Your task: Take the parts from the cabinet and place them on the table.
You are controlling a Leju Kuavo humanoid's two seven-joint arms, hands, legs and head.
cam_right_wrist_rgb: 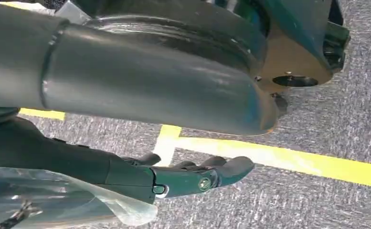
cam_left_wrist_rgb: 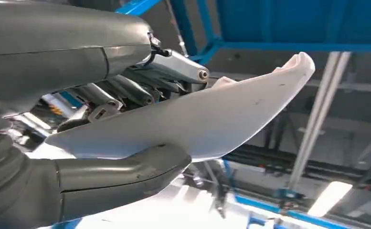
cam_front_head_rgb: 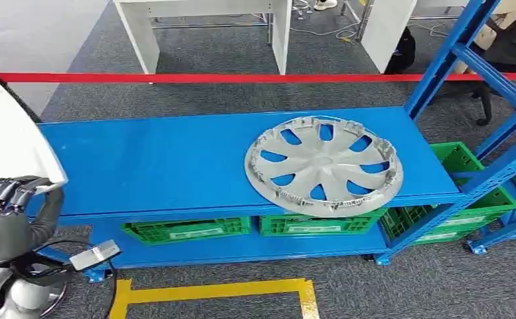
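While the left hand (cam_front_head_rgb: 6,199) grips a white curved part (cam_front_head_rgb: 6,133) at nine o'clock, a silver wheel cover (cam_front_head_rgb: 323,166) lies on the blue table (cam_front_head_rgb: 162,163) toward three o'clock; the right hand (cam_right_wrist_rgb: 193,176) hangs over grey carpet (cam_right_wrist_rgb: 326,119), fingers loosely apart, holding nothing.

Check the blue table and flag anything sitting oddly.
The silver hubcap lies near the table front, its rim jutting slightly past the front edge. The left hand holds a white panel.

Matt silver plastic hubcap (cam_front_head_rgb: 323,165), glossy blue metal table (cam_front_head_rgb: 175,166), rough grey carpet (cam_front_head_rgb: 441,279)
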